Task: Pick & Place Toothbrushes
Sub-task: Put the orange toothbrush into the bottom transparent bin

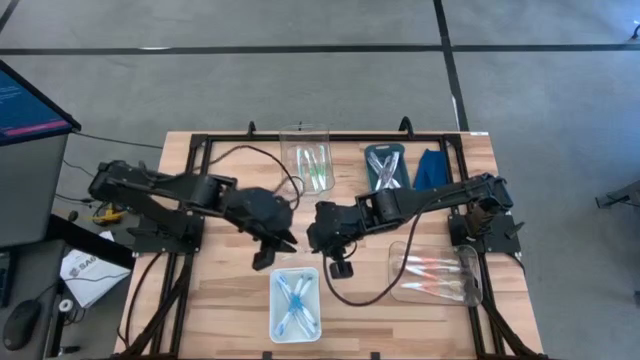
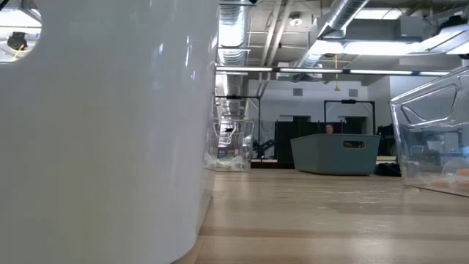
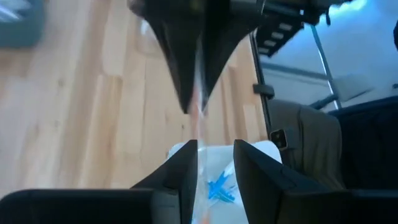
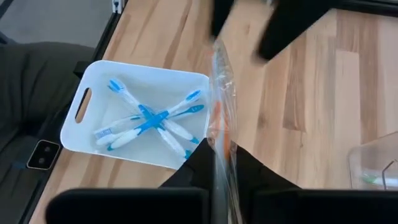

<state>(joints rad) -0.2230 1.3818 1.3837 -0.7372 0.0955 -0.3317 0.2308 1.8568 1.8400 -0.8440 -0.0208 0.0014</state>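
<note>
A thin toothbrush point(image 4: 219, 106) with a translucent handle and an orange-pink part hangs in the air between my two grippers, above the wood beside the white tray point(image 1: 276, 318). My right gripper point(image 4: 214, 165) point(image 1: 313, 238) is shut on it. My left gripper point(image 3: 216, 168) point(image 1: 285, 241) faces it with open fingers standing on either side of the toothbrush's other end point(image 3: 199, 186). In the white tray lie several blue toothbrushes point(image 4: 149, 119). The low view shows neither gripper. My right gripper pinches the toothbrush point(image 3: 197, 118) between its two fingers, near one end. The rest sticks out past the fingertips toward my left gripper, along the line of the fingers. It is clear of the table. My left gripper: the toothbrush runs close along one finger point(image 3: 185, 177); I cannot tell whether it touches.
A clear container point(image 1: 307, 160) with green toothbrushes and a dark teal bin point(image 1: 385, 168) stand at the far edge, next to a folded blue cloth point(image 1: 431, 168). A clear bin point(image 1: 436, 276) with orange-pink toothbrushes sits at the near right. Bare wood lies between them.
</note>
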